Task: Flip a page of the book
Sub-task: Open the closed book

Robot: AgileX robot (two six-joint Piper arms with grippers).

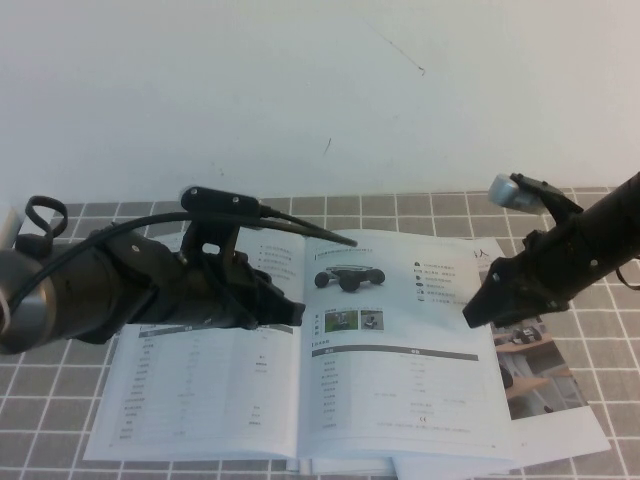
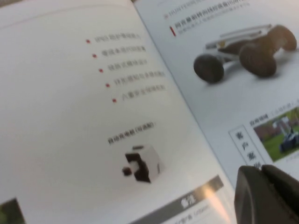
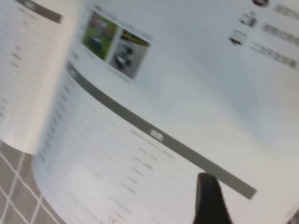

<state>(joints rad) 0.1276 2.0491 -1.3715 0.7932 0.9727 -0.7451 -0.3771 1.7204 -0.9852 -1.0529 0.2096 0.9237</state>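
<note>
Looks like a robotics lab test cell: bare white wall behind, bench (image 1: pixel 600 330) covered in a grey grid-pattern mat, two black arms reaching in from left and right. Props are just a robot-vehicle catalogue, the book (image 1: pixel 250 400), and a loose leaflet (image 1: pixel 545 375).

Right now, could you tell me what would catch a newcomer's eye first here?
The open book lies mid-table, its right page showing a black rover. The left gripper hovers over the fold, the right gripper over the page's outer edge. A colour leaflet peeks out on the right.
</note>
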